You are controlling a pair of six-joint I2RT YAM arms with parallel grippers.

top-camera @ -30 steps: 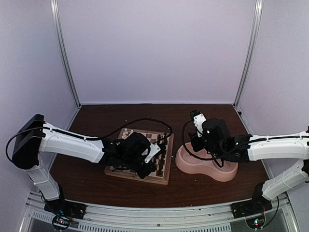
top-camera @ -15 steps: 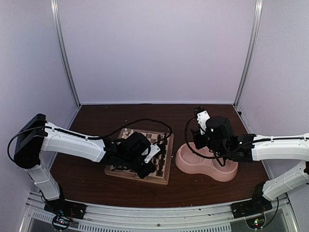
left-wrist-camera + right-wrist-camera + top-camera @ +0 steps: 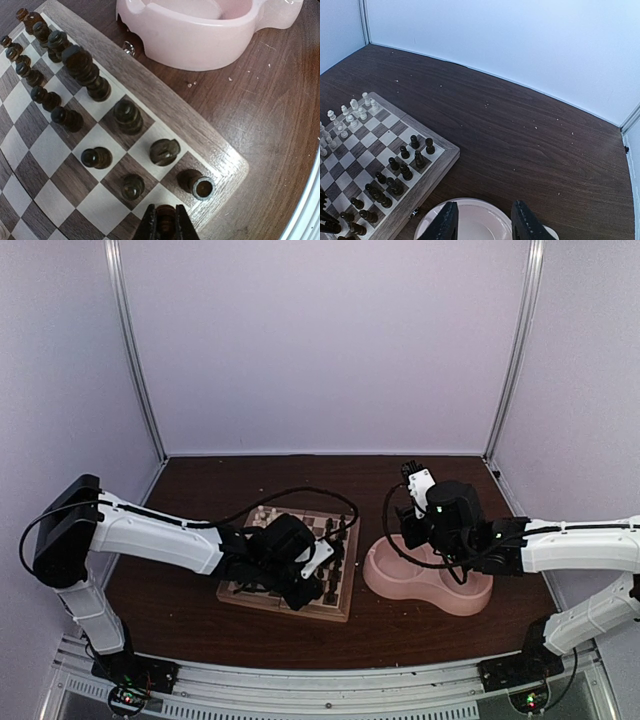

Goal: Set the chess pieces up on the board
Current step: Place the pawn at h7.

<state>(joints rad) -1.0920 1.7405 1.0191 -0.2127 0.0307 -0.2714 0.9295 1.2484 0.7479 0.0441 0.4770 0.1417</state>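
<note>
The checkered board (image 3: 340, 608) lies left of centre, with dark pieces (image 3: 127, 116) along its right side and cream pieces (image 3: 354, 106) along its far left side. My left gripper (image 3: 165, 225) hovers low over the board's near right corner (image 3: 227, 172), shut on a dark brown piece (image 3: 165, 218) beside a rook (image 3: 196, 184). In the top view the left gripper (image 3: 305, 585) covers that corner. My right gripper (image 3: 482, 224) is open and empty above the pink double bowl's left well (image 3: 475, 220); in the top view the right gripper (image 3: 418, 530) hangs over the bowl (image 3: 470, 602).
The pink double bowl (image 3: 200, 40) stands just right of the board on the dark wooden table. White walls and metal posts close in the back and sides. A small metal clasp (image 3: 128, 48) sits on the board's right edge.
My right gripper rose and shifted slightly right above the pink bowl. My left gripper stayed over the board's near right corner, barely moving.
</note>
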